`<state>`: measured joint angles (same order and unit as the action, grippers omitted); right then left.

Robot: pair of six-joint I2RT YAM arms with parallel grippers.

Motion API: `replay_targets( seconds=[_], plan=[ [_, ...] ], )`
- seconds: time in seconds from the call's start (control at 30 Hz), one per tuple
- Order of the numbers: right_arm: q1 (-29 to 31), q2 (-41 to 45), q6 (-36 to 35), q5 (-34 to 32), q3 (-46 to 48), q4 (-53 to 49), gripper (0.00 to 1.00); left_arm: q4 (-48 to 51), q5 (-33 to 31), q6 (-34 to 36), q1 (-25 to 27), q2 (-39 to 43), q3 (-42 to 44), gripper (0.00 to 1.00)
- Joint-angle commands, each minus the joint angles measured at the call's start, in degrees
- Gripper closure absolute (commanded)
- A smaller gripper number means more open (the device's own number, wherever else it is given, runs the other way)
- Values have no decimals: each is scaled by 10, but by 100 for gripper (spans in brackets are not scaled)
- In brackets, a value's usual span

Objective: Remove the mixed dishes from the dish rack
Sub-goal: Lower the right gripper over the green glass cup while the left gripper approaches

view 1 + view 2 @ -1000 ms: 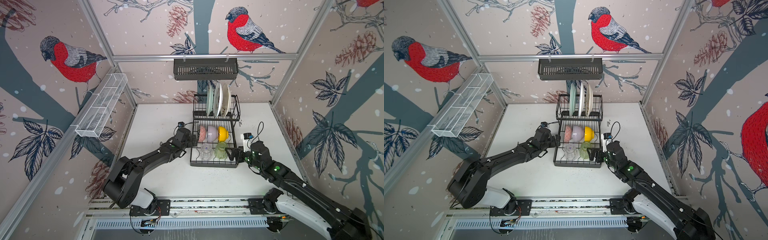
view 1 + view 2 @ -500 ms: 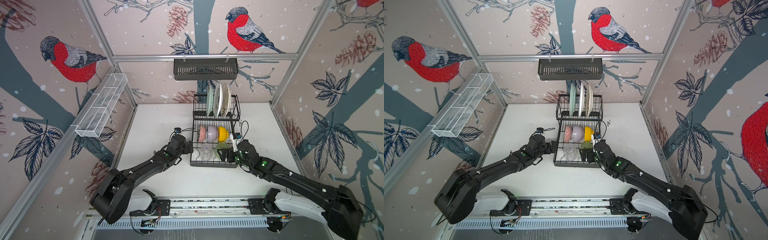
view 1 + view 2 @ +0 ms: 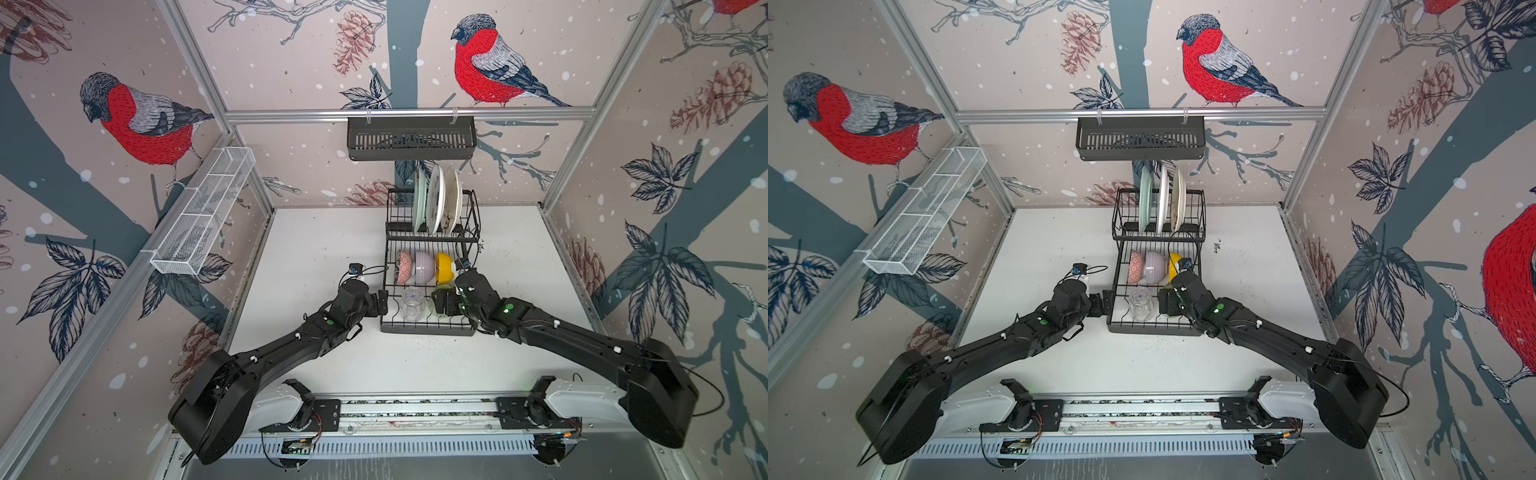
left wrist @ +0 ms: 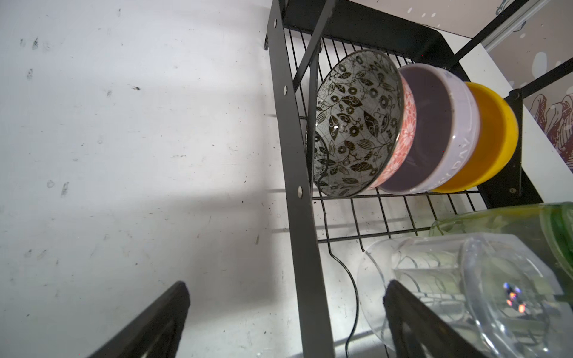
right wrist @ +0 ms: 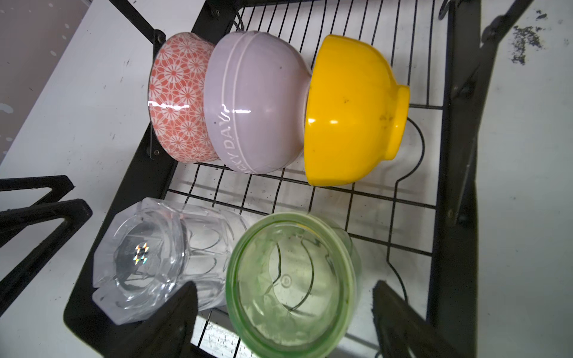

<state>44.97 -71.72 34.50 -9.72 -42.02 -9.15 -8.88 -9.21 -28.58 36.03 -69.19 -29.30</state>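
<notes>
The black wire dish rack [image 3: 428, 328] holds three plates [image 3: 435, 199] upright on its upper tier. On the lower tray a pink bowl [image 5: 176, 102], a lilac bowl [image 5: 257, 102] and a yellow bowl [image 5: 350, 111] lean on edge. In front of them a clear glass [image 5: 145, 257] and a green glass [image 5: 291, 272] stand upside down. My right gripper [image 5: 282, 303] is open, one finger on each side of the green glass, with a gap on one side. My left gripper [image 4: 285, 310] is open astride the rack's side rail [image 4: 294, 186], one finger beside the clear glass [image 4: 465, 294].
A black slotted basket [image 3: 411, 137] hangs on the back wall above the rack. A long white mesh basket [image 3: 203, 216] is fixed along the left wall. White table [image 3: 316, 249] lies on both sides of the rack. Both arms [image 3: 291, 345] reach in from the front rail.
My right gripper has moved left into the lower tray, around the green glass, and its jaws have narrowed. My left gripper has come forward from the bowls to the clear glass.
</notes>
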Motion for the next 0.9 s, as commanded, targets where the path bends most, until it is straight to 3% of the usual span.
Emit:
replay_targets(
  seconds=[0.0, 0.4, 0.63, 0.87],
  plan=[
    [-3, -21, 8, -3, -12, -17, 15, -27, 0, -5, 1, 0, 0, 2],
    [-16, -58, 20, 10, -23, -19, 20, -31, -4, -5, 1, -7, 2, 2],
    [-40, -37, 30, 49, -2, 9, 35, -31, -2, -8, 1, -8, 2, 2],
    [-57, -14, 43, 62, 20, 25, 42, -33, 5, -5, 1, 0, 4, 2]
  ],
)
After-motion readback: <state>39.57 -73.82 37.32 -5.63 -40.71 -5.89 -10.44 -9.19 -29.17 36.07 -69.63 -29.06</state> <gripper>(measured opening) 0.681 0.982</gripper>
